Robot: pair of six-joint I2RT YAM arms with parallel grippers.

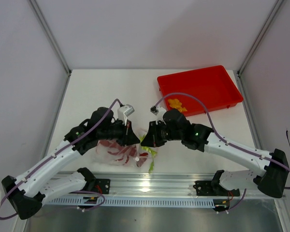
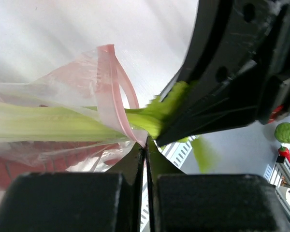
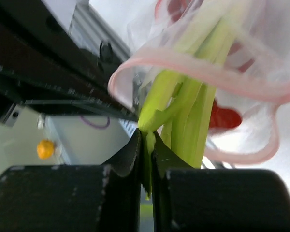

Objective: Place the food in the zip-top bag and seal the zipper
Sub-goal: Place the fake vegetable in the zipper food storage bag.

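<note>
Two robot arms meet at the mouth of the zip-top bag [image 1: 113, 153] lying on the white surface [image 1: 101, 92]. The left fingers [image 2: 130, 164], pressed fully together, pinch the bag's pinkish zipper [image 2: 108, 92], apparently to steady the mouth and keep it agape. The right fingers [image 3: 130, 154], nearly closed, clamp the end of the leafy stalk [image 3: 183, 101] just outside that mouth, seemingly to pull it out. Most of the stalk is inside the bag, beside the dark red piece [image 3: 223, 118]. The yellow-orange pieces [image 1: 176, 104] wait well away from the bag, in the red tray [image 1: 217, 82]. The zipper is unsealed.
</note>
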